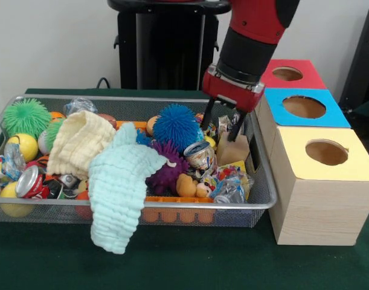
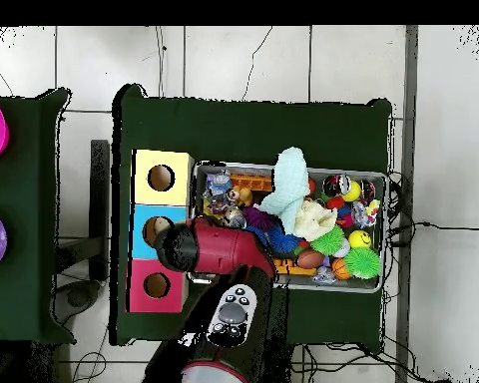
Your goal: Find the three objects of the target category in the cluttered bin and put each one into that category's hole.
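Note:
The bin (image 1: 51, 203) is a long silver wire-mesh basket full of toys, cans and cloths; it also shows in the overhead view (image 2: 385, 231). My gripper (image 1: 221, 125) hangs open and empty just above the bin's right end, over a brown cardboard piece (image 1: 232, 151) and a dented can (image 1: 200, 154). The hole (image 1: 327, 152) is the round cut-out of the yellow-topped wooden box, right of the bin; it also shows in the overhead view (image 2: 161, 178). In the overhead view the arm (image 2: 219, 251) hides the gripper.
The blue-topped box (image 1: 304, 107) and the red-topped box (image 1: 287, 74) stand behind the yellow one. A mint cloth (image 1: 118, 187) hangs over the bin's front rim, beside a yellow cloth (image 1: 78, 142). Blue (image 1: 176, 125), purple (image 1: 167, 169) and green (image 1: 26, 116) spiky balls lie in the bin.

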Tool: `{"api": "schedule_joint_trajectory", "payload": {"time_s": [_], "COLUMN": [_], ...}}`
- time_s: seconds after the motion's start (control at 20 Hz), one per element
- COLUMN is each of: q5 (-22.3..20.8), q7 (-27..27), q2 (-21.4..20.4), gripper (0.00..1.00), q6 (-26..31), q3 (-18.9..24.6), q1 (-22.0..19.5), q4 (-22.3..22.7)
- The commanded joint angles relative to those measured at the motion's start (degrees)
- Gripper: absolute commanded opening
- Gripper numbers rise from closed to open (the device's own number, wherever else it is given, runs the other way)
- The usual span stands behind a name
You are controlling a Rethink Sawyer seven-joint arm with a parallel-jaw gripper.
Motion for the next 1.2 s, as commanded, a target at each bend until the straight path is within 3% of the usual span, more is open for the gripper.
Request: {"api": "schedule_joint_trajectory", "payload": {"time_s": [0.05,0.6,0.95,1.2], "q5": [1.4,3.7,6.4,8.2], "q7": [9.6,11.0,11.2,10.6], "q2": [4.9,5.6,8.2,7.8], "gripper": [1.0,1.0,1.0,1.0], "q6": [-4.1,-4.3,-8.1,-7.0], "q3": [0.5,4.2,9.1,10.1], "q1": [-5.1,-5.0,-6.0,-5.8], "q4": [-3.5,-3.0,-3.3,-3.2]}}
